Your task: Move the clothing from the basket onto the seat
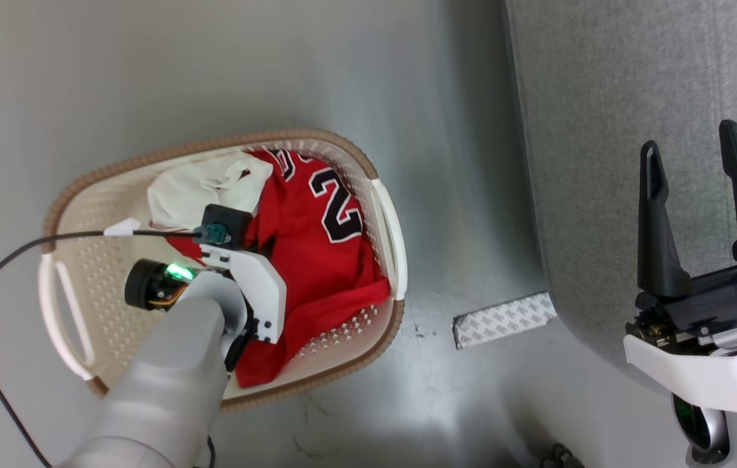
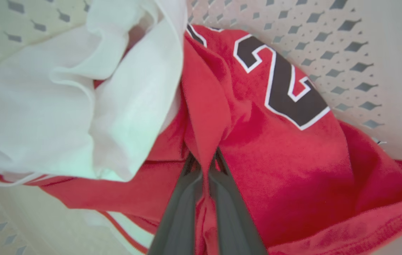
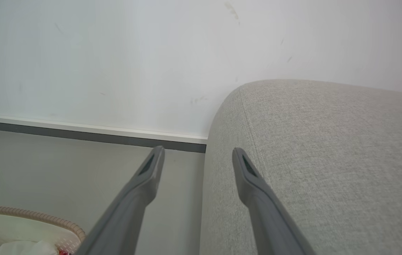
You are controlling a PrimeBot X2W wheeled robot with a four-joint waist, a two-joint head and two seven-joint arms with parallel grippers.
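Light-grey seat (image 1: 635, 97) on the right. Cream basket (image 1: 212, 146) on the floor (image 1: 147, 65) left of it, near but apart. Red clothing (image 1: 323, 260) lies crumpled in the basket beside a white garment (image 1: 199, 185). Left gripper (image 2: 204, 159) is down in the basket, jaws pinched on a red fold. Right gripper (image 1: 689, 136) hovers over the seat edge, jaws apart.

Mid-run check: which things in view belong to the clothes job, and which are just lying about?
Job:
red jersey, pinched in the shut left gripper
white garment beside it
basket holding both
seat
open right gripper near the seat's edge

Lying about:
patterned strip on the floor
skirting board along the wall
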